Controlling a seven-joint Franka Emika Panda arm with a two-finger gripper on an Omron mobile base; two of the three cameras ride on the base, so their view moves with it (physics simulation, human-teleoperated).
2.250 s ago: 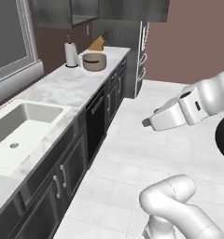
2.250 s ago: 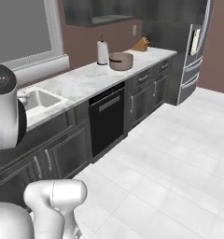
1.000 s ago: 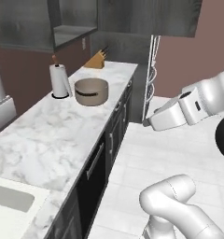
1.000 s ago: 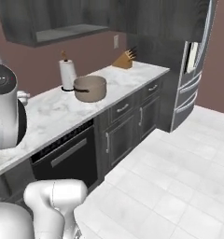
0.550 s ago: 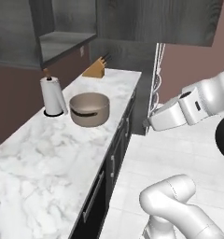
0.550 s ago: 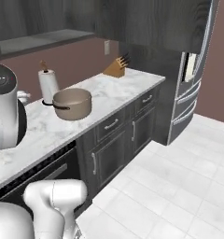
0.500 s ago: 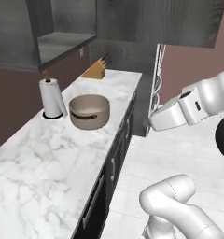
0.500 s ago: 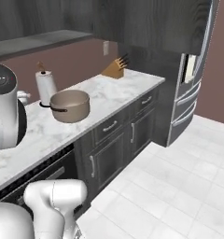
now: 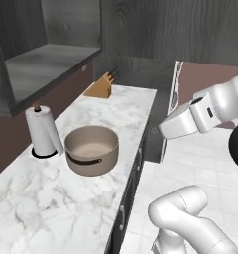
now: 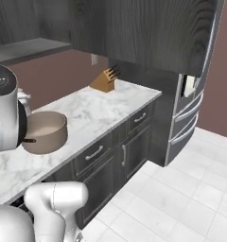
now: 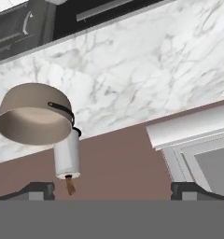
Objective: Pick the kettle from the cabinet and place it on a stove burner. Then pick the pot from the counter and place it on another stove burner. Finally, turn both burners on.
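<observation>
The pot [image 9: 91, 149] is set on the marble bench [image 9: 51, 208] beside a paper-towel roll [image 9: 43, 131]; the pincer [image 11: 112, 189] is spread wide, nothing held

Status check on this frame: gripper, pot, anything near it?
Gripper open, holding nothing. Pot upright on the counter, untouched. Paper-towel roll stands close beside it; knife block farther along.

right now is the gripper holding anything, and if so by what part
Nothing is held. In the hand view the gripper shows its two fingertips set wide apart with only wall between them. The pot sits untouched on the counter beside the paper-towel roll.
</observation>
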